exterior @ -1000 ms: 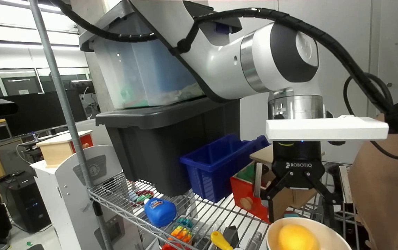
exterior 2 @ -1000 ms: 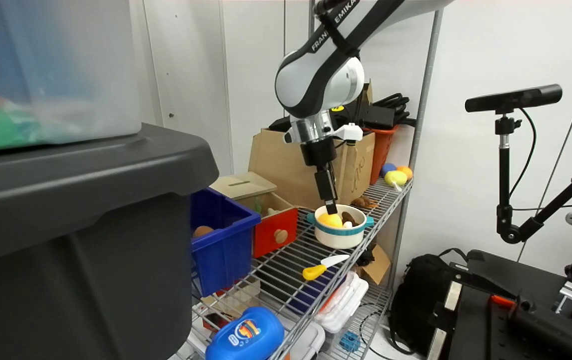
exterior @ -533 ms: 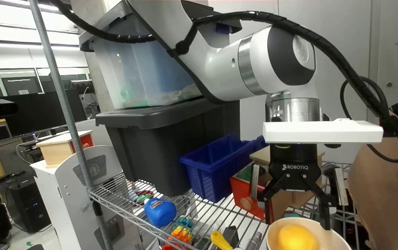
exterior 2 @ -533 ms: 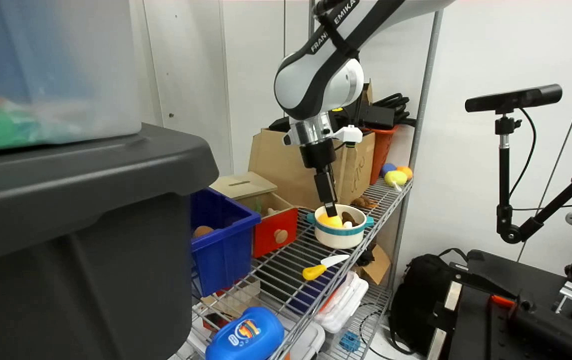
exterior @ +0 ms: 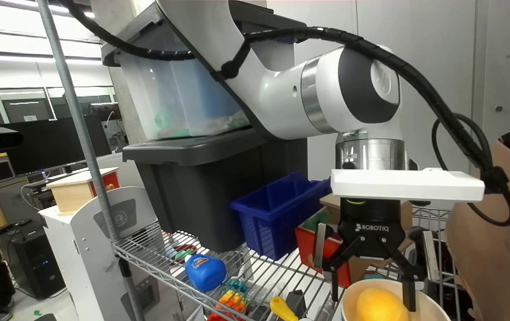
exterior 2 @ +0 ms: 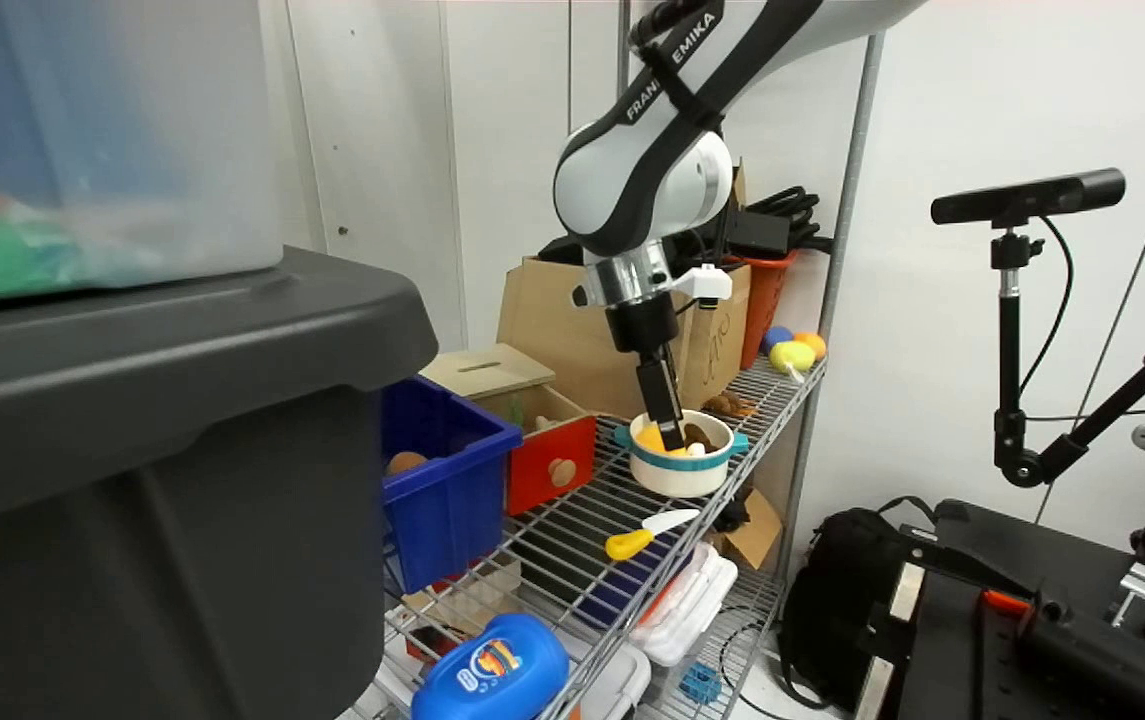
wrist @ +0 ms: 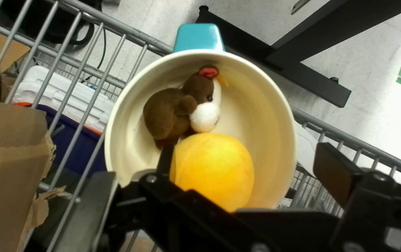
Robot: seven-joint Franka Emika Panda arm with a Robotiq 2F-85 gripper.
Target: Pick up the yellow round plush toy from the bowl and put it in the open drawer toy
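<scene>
The yellow-orange round plush toy (wrist: 214, 171) is sitting in the round cream bowl with turquoise handles (wrist: 256, 115), right by a brown-and-white stuffed animal (wrist: 172, 112) (can't tell if they touch), and the bowl is at the long front edge of the silver wire-rack table (exterior 2: 572, 520). The black tool (exterior: 372, 295) has its fingers spread wide, nothing gripped, and in the wrist view it looks like one finger's inside the rim and one's outside, so imo squeezing now could just pinch the bowl wall. I'd get both inside first. The ball should be easy though: my guess is light, squishy, fabric with decent grip, nothing to break. Grab it across the fattest part, a bit low so it doesn't squirt out, and keep the stuffed animal out of the pinch. Drop spot's the light wooden box toy with a red drawer (exterior 2: 532, 475) sticking out, back from the front edge, between the bowl and a blue plastic bin (exterior 2: 452, 530). For text: ROBOTIQ is clear on the tool in an exterior view, and the white-and-grey robot arm (exterior 2: 592, 190) shows EMIKA plus FRAN, rest covered. The logo on the blue plastic bottle (exterior 2: 492, 670) and the scrawl on the brown cardboard box (exterior 2: 572, 320) I can't make out.
</scene>
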